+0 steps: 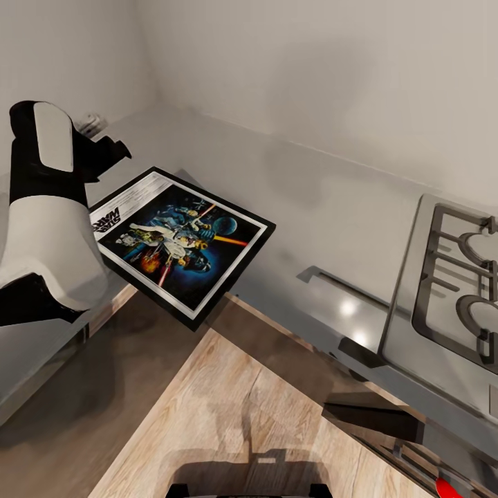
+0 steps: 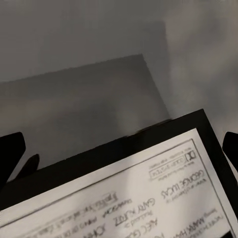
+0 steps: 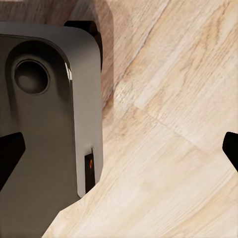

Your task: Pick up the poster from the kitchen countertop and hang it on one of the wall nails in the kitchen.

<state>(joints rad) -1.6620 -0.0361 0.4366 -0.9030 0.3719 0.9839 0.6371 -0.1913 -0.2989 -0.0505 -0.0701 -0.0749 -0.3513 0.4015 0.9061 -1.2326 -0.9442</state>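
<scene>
We find the poster (image 1: 181, 237) lying partly on the kitchen countertop (image 1: 311, 207), its near corner overhanging the floor (image 1: 228, 408). Our left arm (image 1: 45, 207) stands at its left end. The hob (image 1: 449, 283) sits well apart to the right.

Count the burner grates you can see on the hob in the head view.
2. Both sit on the steel hob at the picture's right edge: one farther back, one nearer. Each is cut off by the frame, so more may be hidden.
</scene>
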